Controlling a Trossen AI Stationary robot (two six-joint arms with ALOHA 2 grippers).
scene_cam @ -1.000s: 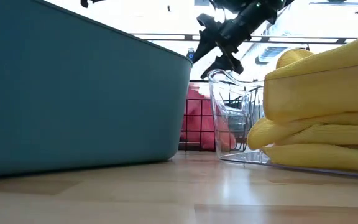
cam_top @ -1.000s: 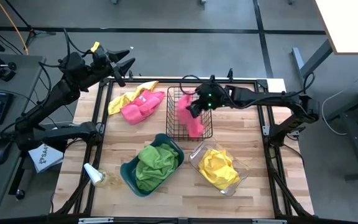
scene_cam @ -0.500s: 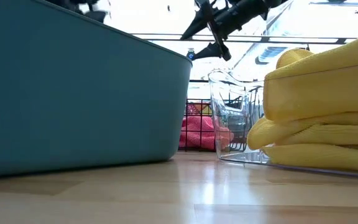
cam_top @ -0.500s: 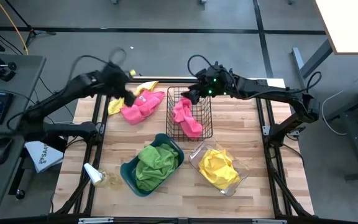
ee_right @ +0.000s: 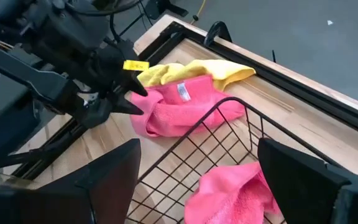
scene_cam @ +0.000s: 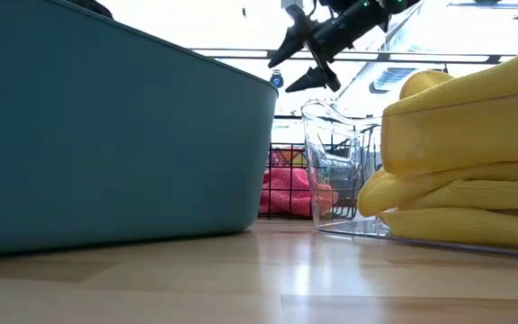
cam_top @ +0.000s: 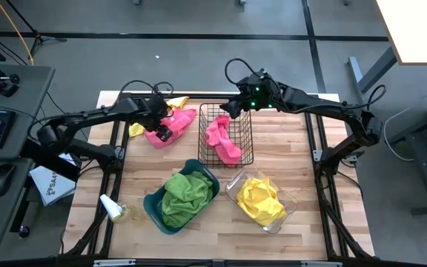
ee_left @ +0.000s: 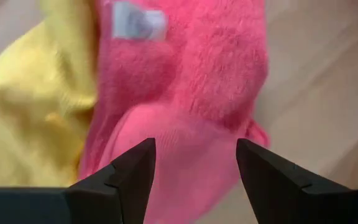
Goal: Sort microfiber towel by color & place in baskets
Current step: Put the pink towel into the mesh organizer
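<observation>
Pink, soft and light, the loose towel is being hovered over by the part-open, empty left gripper, and a thick fold looks best to pinch, while the right gripper, also open and empty, is being held over the black wire basket.

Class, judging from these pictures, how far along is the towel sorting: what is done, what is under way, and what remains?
Done: a green towel lies in the teal bin, a yellow towel in the clear bin, a pink towel in the wire basket. Under way: the open left pincer is over the loose pink towel. Left: that towel and the yellow one beside it. The open right pincer hangs empty by the basket.
</observation>
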